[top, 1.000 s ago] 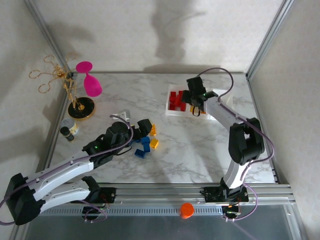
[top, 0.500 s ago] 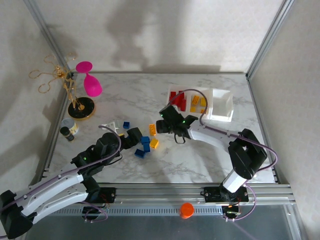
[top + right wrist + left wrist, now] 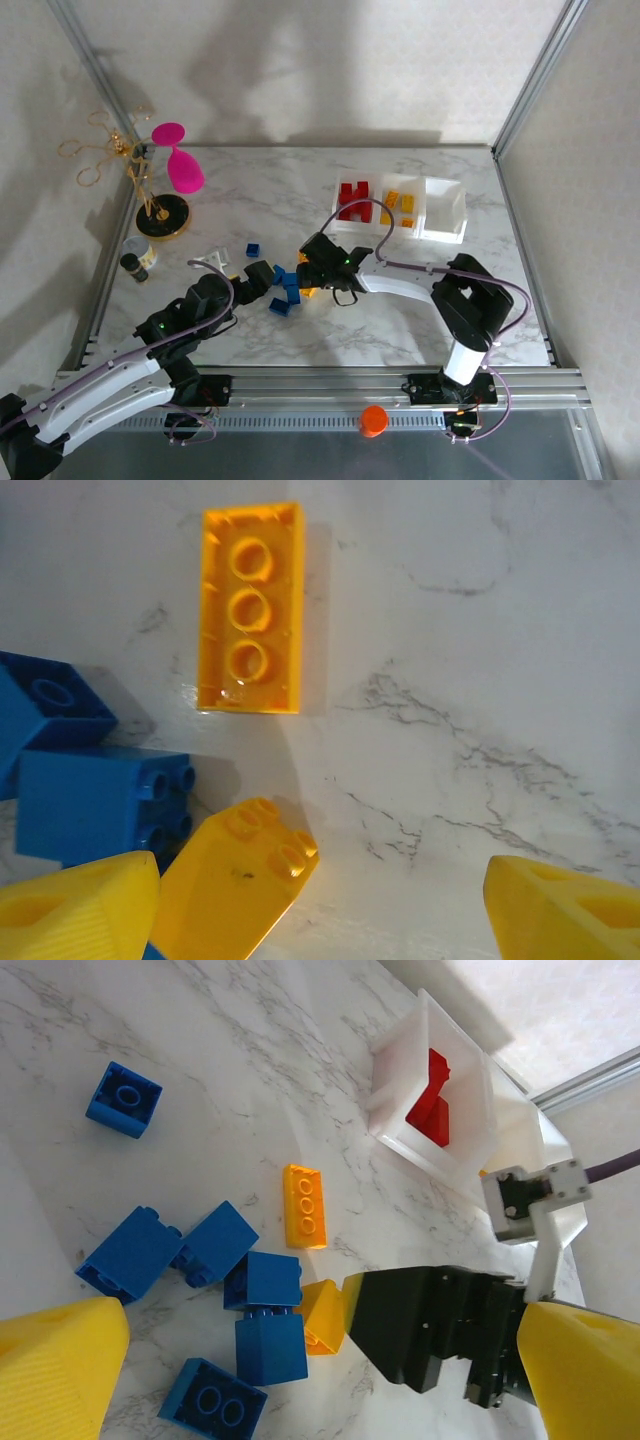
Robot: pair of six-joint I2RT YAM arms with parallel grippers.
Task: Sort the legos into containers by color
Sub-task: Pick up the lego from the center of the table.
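Observation:
Loose legos lie mid-table: several blue bricks (image 3: 270,1345) and two yellow ones. A flat yellow brick (image 3: 250,605) lies beyond a tilted yellow brick (image 3: 240,890). My right gripper (image 3: 320,910) is open and low over the pile (image 3: 290,292), with the tilted yellow brick beside its left finger (image 3: 80,905). My left gripper (image 3: 320,1380) is open just left of the pile, with the right gripper's black body (image 3: 440,1335) in front of it. The containers (image 3: 432,232) stand at the back right, holding red bricks (image 3: 352,200) and yellow bricks (image 3: 398,205); the rightmost bin looks empty.
A pink ornament (image 3: 180,160) and a gold wire stand (image 3: 160,215) occupy the far left corner, with a black-capped jar (image 3: 135,262) nearer. One blue brick (image 3: 253,250) lies apart from the pile. Metal frame posts border the table.
My right gripper has swung from above the containers down to the brick pile. My left gripper has drawn back a little toward the near left.

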